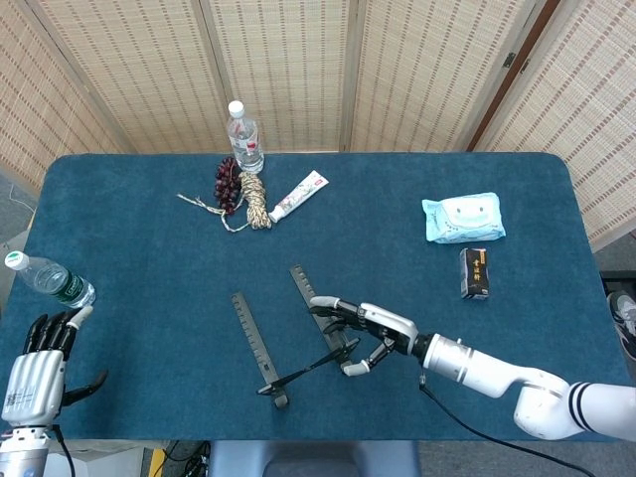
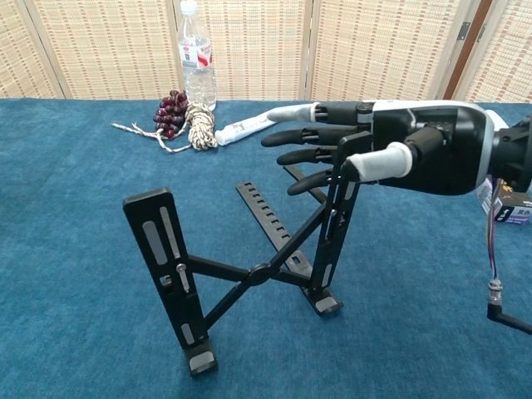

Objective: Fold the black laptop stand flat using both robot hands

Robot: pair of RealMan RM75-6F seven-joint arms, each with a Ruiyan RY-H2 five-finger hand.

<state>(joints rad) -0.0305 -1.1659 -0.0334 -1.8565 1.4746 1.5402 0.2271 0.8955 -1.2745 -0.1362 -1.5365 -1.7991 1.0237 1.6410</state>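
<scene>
**A:** What have you got on the far left?

**B:** My left hand sits off the near-left corner of the table, palm side away from me, fingers pointing forward, level and apart, thumb out to the side, holding nothing. Just above it a green-labelled bottle lies at the table's left edge. The chest view doesn't show that hand.

**A:** And moving in?

**B:** At the back, a clear water bottle stands upright, with a bunch of dark red beads and a coil of rope touching each other in front of it, and a white tube lying just right of the rope.

**A:** Where's the stand?

**B:** The black laptop stand is toward the near edge, a little left of the table's middle, and it's unfolded: two uprights on their feet, joined by crossed struts, two slotted rails running back along the cloth. From the head view it reads as a pair of slanted bars.

**A:** Your right hand?

**B:** My right hand is at the top of the right-hand upright. The fingers reach out long and slightly spread past the far side of it, and the thumb crosses in front on the near side. It isn't clamping the bar, only bracketing it.

**A:** Further right?

**B:** A pale blue pack of wipes, and nearer me a small dark box, well apart from the stand.
</scene>
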